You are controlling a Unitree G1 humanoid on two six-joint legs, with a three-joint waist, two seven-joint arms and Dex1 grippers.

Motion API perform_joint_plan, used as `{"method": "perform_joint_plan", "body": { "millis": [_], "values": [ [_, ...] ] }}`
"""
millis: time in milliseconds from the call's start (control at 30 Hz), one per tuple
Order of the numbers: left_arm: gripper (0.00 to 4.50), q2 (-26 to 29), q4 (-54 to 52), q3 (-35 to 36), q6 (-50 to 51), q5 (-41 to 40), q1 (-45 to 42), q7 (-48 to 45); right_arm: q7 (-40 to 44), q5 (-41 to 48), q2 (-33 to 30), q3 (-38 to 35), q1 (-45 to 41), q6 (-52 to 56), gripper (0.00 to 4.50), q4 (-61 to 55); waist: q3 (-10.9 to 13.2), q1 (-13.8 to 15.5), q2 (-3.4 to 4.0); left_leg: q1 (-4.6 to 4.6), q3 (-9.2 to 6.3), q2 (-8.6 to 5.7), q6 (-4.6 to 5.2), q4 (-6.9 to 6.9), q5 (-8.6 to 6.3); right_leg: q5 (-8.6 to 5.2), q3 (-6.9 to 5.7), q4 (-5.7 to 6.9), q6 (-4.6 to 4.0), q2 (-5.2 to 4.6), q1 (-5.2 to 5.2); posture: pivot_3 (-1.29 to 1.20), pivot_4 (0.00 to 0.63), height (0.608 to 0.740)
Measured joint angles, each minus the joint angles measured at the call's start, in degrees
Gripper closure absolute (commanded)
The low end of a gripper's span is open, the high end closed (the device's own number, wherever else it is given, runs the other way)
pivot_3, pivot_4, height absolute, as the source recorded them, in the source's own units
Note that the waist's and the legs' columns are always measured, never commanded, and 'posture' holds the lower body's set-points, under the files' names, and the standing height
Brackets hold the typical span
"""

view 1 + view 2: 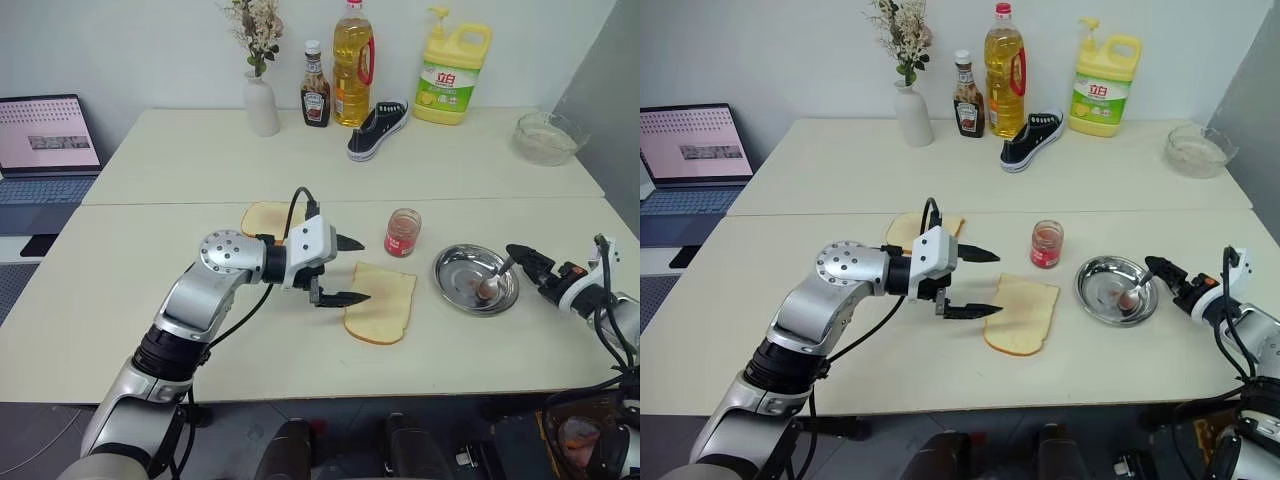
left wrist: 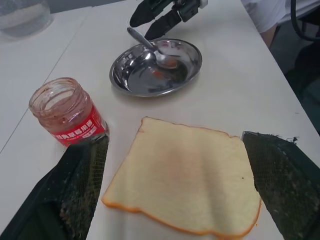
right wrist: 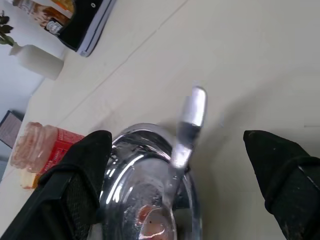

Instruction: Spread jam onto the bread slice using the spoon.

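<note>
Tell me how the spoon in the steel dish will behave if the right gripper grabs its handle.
The spoon looks like slim polished metal, so it is probably stiff and light but slippery. Its handle leans over the round dish's rim, so a push may pivot it or slide the bowl. The bowl looks jam-smeared, so it could drip. The right gripper is open by the handle.

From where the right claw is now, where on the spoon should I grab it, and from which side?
Take the spoon by the raised end of its handle. Its bowl lies inside the steel dish, while the handle leans on the rim and sticks out toward the right claw, clear of the table. Come in from that right side, open fingers either side of the slim handle.
</note>
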Motion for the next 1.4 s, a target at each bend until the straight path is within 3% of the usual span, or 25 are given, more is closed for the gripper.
{"method": "perform_joint_plan", "body": {
  "millis": [400, 700, 800, 1167, 1400],
  "values": [
    [0.05, 0.56, -0.51, 0.03, 0.12, -0.29, -0.24, 0.15, 3.05, -0.46, -0.42, 1.44, -0.36, -0.89, 0.00, 1.20, 0.00, -0.01, 0.00, 0.00, 0.01, 0.00, 0.00, 0.00, 0.00, 0.00, 0.00, -0.01, 0.01, 0.01, 0.00, 0.00, 0.150, 0.740],
    [0.05, 0.41, -0.04, 0.02, -0.07, -0.31, -1.63, -0.10, 8.62, -6.22, -0.88, 7.00, -9.02, -6.85, 0.00, 13.98, 0.00, -0.13, 0.00, 0.01, 0.03, 0.00, 0.00, -0.01, 0.00, 0.00, 0.01, -0.01, 0.00, 0.02, 0.00, 0.00, 0.150, 0.740],
    [0.00, 0.42, -0.05, 0.02, -0.09, -0.31, -1.61, -0.01, 10.04, -7.47, -1.29, 7.68, -10.54, -8.45, 0.61, 17.36, 0.00, -0.14, 0.00, 0.01, 0.06, 0.00, 0.00, 0.00, 0.00, 0.01, 0.05, -0.02, 0.00, 0.01, 0.00, 0.00, 0.150, 0.740],
    [0.00, 0.72, -0.02, 0.02, -0.23, -0.27, -1.42, 0.95, 13.76, -9.01, -2.04, 7.72, -11.52, -10.10, 4.36, 21.75, 0.00, -0.13, 0.00, 0.01, 0.05, -0.01, 0.00, 0.00, 0.00, 0.01, 0.05, -0.02, 0.00, 0.01, 0.00, 0.00, 0.150, 0.740],
    [0.00, 0.77, 1.47, 0.02, -1.42, -0.27, -1.46, 0.96, 13.79, -7.76, -2.70, 6.29, -10.55, -8.48, 4.48, 19.23, 0.00, -0.12, 0.00, 0.01, 0.05, -0.01, 0.00, 0.00, 0.00, 0.01, 0.05, -0.03, 0.00, 0.01, 0.01, 0.00, 0.150, 0.740]
  ]
}}
